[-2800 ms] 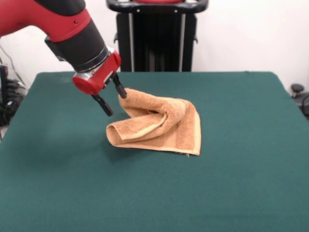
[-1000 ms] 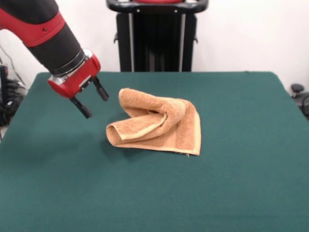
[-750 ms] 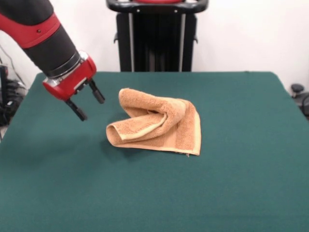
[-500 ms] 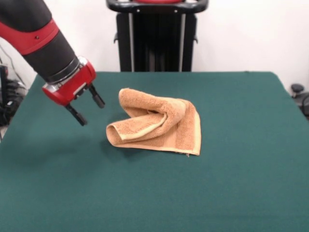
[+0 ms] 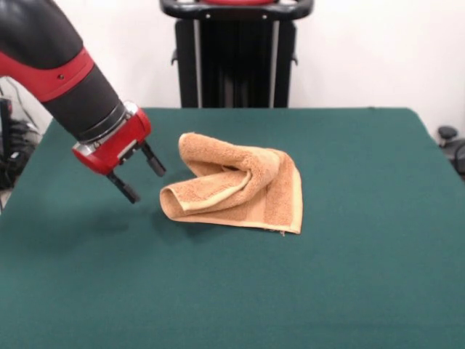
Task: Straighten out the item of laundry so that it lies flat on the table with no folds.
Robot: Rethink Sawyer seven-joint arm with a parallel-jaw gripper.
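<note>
The orange-tan terry towel [image 5: 236, 190] lies crumpled and folded over itself in the middle of the dark green table [image 5: 341, 291]. Its left part is rolled into an open loop, and a flat corner with a woven band points to the lower right. My gripper [image 5: 144, 180] is open and empty. It hangs just above the table to the left of the towel, a short gap from the rolled left end, and does not touch it.
The black pedestal [image 5: 236, 54] stands behind the far table edge. Dark gear [image 5: 452, 142] shows past the right edge and cables past the left edge.
The gripper was open by the towel's top left edge, drew away to the left, and has now come down and back to the right toward the towel's rolled end. The towel has not moved.
</note>
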